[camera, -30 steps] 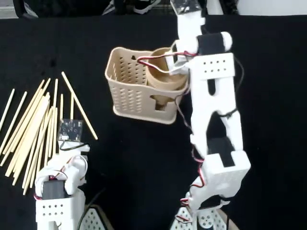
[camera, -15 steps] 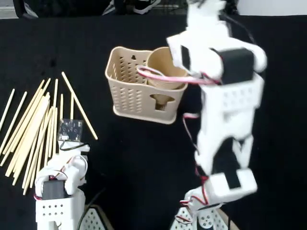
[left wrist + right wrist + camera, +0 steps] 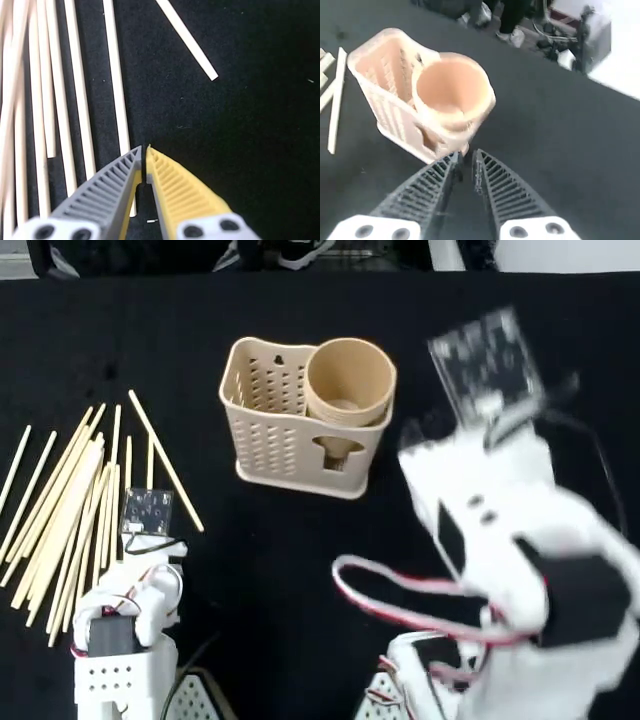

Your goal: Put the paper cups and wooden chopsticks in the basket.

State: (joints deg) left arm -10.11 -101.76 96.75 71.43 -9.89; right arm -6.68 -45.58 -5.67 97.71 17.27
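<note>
Left end effector [image 3: 145, 150]: tips pressed together, holding nothing, low over the black surface [image 3: 300, 560], just beside the nearest sticks.
Right end effector [image 3: 466, 156]: fingers narrowly parted, holding nothing, raised above the surface and well apart from the basket.
Wooden chopsticks [image 3: 70, 500]: loose fan lying flat on the surface, by the left arm.
Basket [image 3: 265, 430]: upright, farther back.
Paper cups [image 3: 348, 380]: nested, standing in the basket's right-hand end.

Black cloth-covered table [image 3: 270, 530], dark clutter [image 3: 555, 35] beyond its far edge, a pale surface [image 3: 615, 55] behind.
</note>
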